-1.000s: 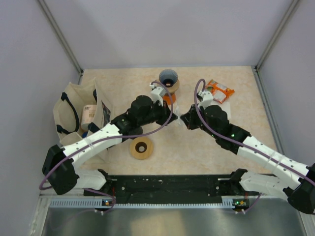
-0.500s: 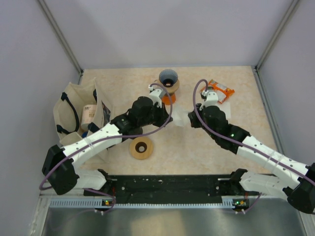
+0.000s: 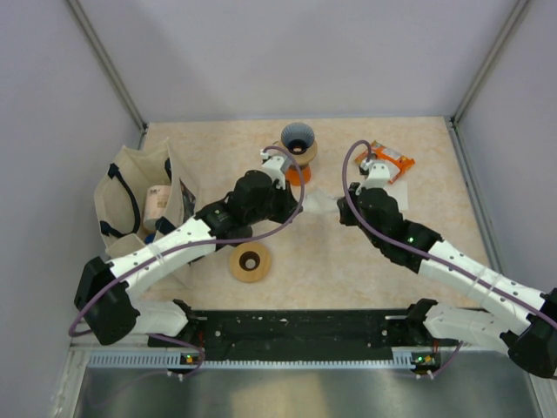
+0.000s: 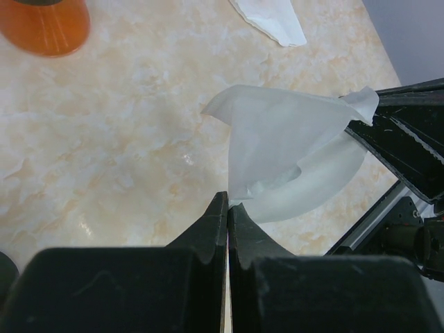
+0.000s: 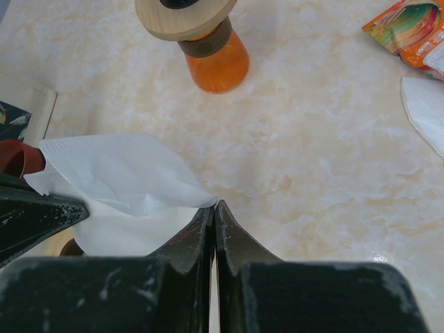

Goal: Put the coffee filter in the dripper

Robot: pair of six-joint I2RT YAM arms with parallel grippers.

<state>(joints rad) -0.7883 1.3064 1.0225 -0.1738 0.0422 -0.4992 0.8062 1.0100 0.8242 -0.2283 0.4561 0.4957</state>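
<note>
Together, both arms are holding one coffee filter [image 4: 284, 139] over the table [image 3: 348, 261].
Nearest, one wooden ring [image 3: 250, 261] is lying flat. Beyond it, the left gripper [image 4: 227, 201] and right gripper [image 5: 213, 208], both clamped tight, are pinching opposite edges. Farther off, one dripper [image 3: 298, 138] is sitting atop an orange carafe [image 5: 218, 62], with a second filter [image 5: 427, 111] beside a snack packet [image 3: 389, 159].

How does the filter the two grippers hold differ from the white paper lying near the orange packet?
The held filter is pinched at opposite edges by the left gripper and right gripper; the loose paper is untouched. The held filter is pulled open, its layers parted; the loose paper lies flat on the table. Both are white paper.
</note>
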